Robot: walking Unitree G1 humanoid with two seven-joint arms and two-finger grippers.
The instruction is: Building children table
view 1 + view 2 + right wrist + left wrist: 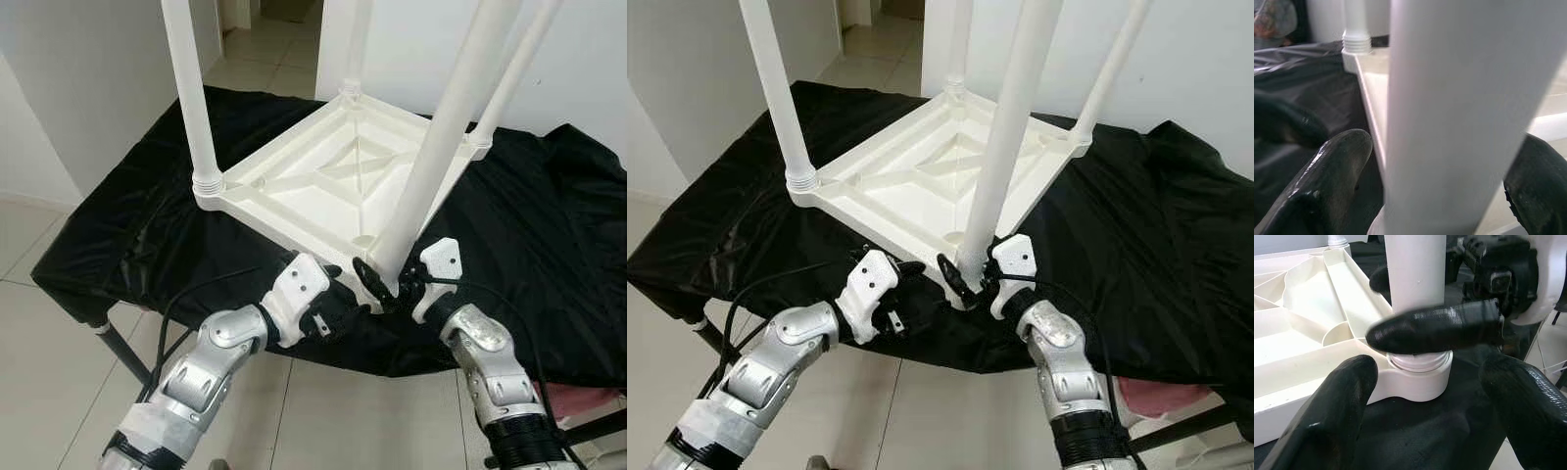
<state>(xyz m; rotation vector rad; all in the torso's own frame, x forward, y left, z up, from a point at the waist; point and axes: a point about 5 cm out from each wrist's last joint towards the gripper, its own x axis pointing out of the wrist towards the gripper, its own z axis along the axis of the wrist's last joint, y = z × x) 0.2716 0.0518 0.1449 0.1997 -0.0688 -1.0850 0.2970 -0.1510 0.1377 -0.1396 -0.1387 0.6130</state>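
Note:
A white plastic children's table (294, 191) lies upside down on a black cloth (549, 215), its legs pointing up. The near leg (441, 137) stands in the near corner socket (1420, 382). My right gripper (390, 284) is open around this leg just above the socket; one of its fingers (1435, 330) lies across the leg's front. In the right wrist view the leg (1459, 112) stands between the two fingers (1332, 181). My left gripper (343, 299) is open, low beside the same corner, with its fingers (1327, 416) spread and holding nothing.
The black-draped work table ends just before my arms, with a dark metal support leg (122, 352) below at the left. Tiled floor (29, 323) lies at the left, white walls stand behind, and a pink object (1161, 397) sits under the right side.

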